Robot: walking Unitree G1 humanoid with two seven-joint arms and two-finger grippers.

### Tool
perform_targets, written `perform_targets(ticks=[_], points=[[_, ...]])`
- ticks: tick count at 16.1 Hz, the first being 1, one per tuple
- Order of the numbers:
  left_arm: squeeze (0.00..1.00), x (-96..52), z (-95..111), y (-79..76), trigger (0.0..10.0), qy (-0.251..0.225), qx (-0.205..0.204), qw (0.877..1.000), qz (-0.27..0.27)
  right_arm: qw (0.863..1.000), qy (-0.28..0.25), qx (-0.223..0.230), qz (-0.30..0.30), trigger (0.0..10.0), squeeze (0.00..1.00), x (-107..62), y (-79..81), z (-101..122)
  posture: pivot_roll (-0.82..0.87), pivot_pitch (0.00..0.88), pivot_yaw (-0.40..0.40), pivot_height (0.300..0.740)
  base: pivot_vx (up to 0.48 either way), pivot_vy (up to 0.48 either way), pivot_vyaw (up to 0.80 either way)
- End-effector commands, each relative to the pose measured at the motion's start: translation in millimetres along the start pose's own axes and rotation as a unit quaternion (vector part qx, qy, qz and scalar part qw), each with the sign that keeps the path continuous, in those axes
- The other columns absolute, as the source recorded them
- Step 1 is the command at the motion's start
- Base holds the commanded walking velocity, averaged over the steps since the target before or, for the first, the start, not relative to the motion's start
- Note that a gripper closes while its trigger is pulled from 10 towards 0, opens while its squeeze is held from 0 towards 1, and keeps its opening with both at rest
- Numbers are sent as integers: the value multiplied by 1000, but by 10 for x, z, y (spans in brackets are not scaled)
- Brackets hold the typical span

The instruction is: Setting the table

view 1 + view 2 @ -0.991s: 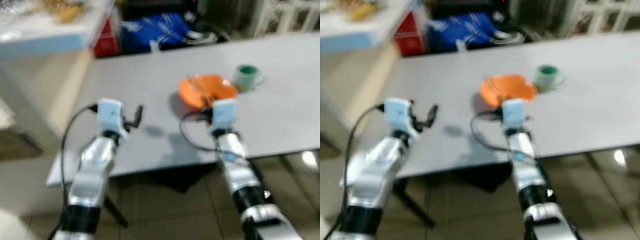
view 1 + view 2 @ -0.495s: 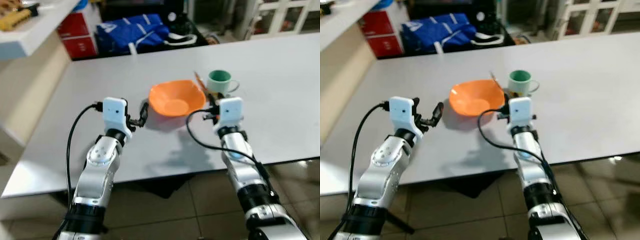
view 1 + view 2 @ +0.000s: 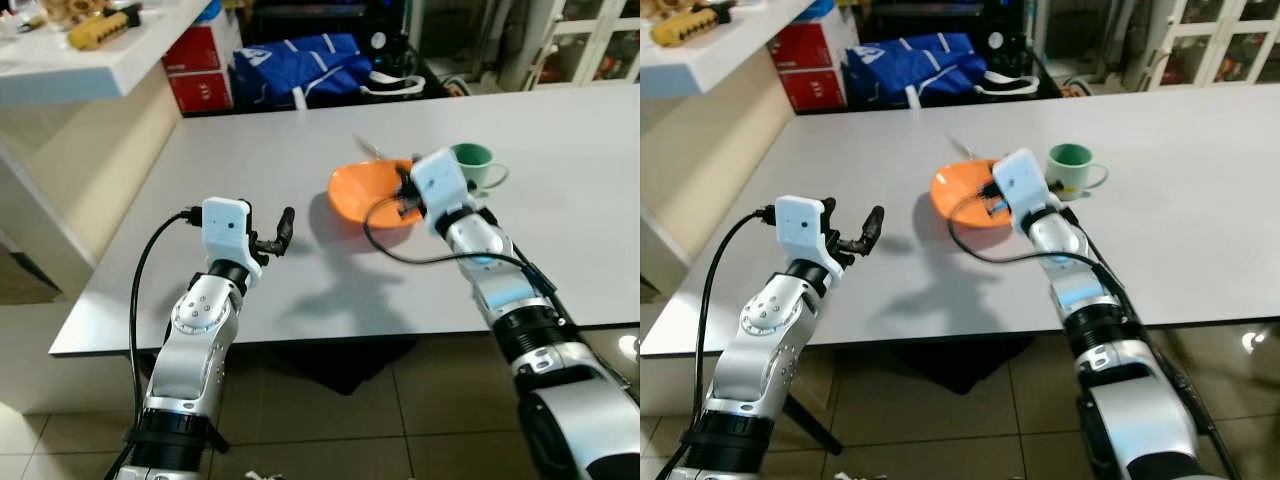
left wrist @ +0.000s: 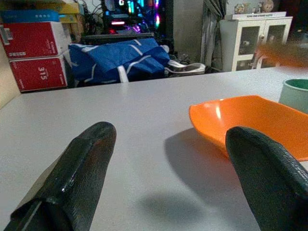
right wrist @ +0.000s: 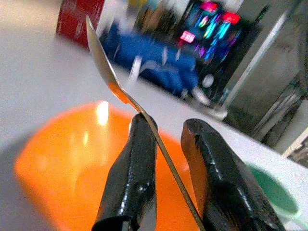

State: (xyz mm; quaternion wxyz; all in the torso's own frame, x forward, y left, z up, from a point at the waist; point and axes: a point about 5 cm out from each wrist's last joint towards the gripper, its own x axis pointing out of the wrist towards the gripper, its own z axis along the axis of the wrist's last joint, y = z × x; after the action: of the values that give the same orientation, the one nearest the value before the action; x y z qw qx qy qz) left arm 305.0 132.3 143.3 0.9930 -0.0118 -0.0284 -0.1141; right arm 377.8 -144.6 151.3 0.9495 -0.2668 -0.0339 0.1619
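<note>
An orange bowl point(image 3: 372, 190) is set on the grey table point(image 3: 200, 150), partly hidden by the right gripper point(image 5: 166, 144) above it, fingers narrowed on a spoon point(image 5: 103, 65). A green mug point(image 3: 474, 160) stands just beside the bowl. The left gripper point(image 4: 168, 168), spread wide and empty, is held near the bowl.

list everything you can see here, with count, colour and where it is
table: 1, light grey, in front of the robot
bowl: 1, orange, mid table
mug: 1, green, just right of the bowl
spoon: 1, silver, held over the bowl
bag: 1, blue, beyond the table
boxes: 2, red, stacked left of the bag
counter: 1, white, far left, with yellow items on top
left gripper: black fingers, open, above the table left of the bowl
right gripper: black fingers, shut on the spoon
</note>
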Motion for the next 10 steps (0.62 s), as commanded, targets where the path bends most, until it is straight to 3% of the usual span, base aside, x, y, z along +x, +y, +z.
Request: perform_targets(ticks=[1,3,6,10], points=[[0,-17,31,16,10000,-3,2,1000,4,999,2,-35,17,10000,0,65,-12,73,-167,0,93,740,0,0,0],[0,-102,11,51,10000,2,-1,1000,18,996,27,-87,14,10000,0,109,-124,62,-140,0,76,740,0,0,0],[0,-185,-23,48,10000,9,-4,1000,25,992,35,-120,4,10000,0,125,-163,51,-127,6,71,740,0,0,0],[0,-254,-23,66,10000,17,-5,999,32,974,62,-219,0,10000,0,146,-183,-10,-126,50,57,740,0,0,0]])
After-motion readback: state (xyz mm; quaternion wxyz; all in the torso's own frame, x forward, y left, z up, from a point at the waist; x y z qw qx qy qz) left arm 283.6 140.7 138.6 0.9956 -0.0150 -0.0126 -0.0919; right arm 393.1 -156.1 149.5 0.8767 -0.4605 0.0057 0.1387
